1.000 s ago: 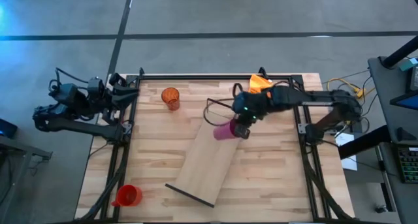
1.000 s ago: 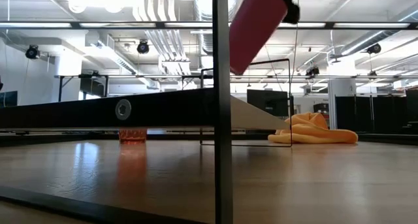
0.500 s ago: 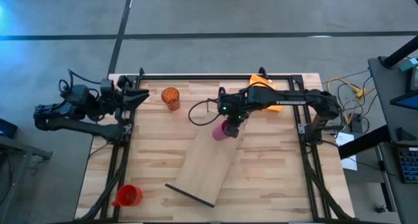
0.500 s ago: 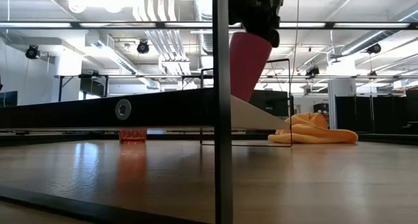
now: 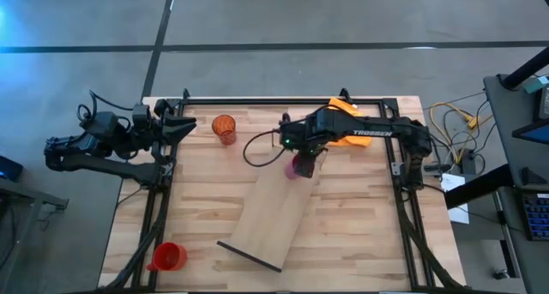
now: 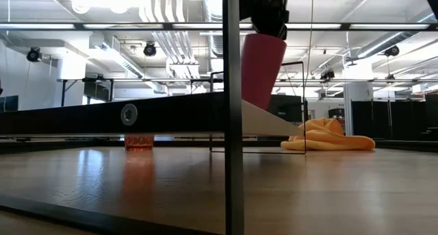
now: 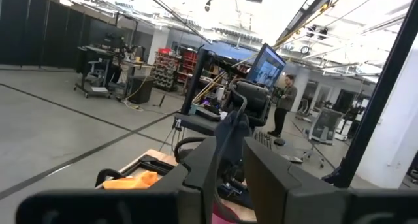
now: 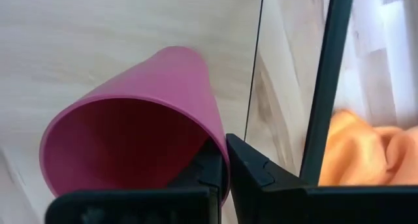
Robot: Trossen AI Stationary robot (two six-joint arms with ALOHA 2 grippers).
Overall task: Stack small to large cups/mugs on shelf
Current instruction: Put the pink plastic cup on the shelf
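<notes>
The magenta cup (image 5: 294,168) stands upright, mouth up, over the far end of the pale shelf board (image 5: 268,215), which lies slantwise on the table. My right gripper (image 5: 303,159) is above the cup and shut on it; in the low view the cup (image 6: 261,69) hangs under it, with its base hidden behind the pale shelf board. The amber tumbler (image 5: 224,129) stands on the table near the far edge. The red mug (image 5: 167,257) lies at the near left corner. My left gripper (image 5: 177,126) waits open at the far left edge. My right gripper has the magenta cup by its rim (image 8: 221,160), one finger (image 8: 208,172) inside the mouth and the other finger (image 8: 251,170) outside the wall. It comes from above, pointing down. The cup hangs upright; I cannot tell whether its base touches the shelf.
An orange cloth (image 5: 344,115) lies crumpled at the far right of the table, also visible low in the low view (image 6: 330,136). Black frame rails (image 5: 159,200) run along the table's sides. Bare tabletop planks (image 5: 206,191) lie left of the shelf.
My right gripper moved a little toward the table's left and down, turning the magenta cup from tilted on its side to upright over the shelf's far end. My left arm shifted slightly toward the table, then stayed still.
</notes>
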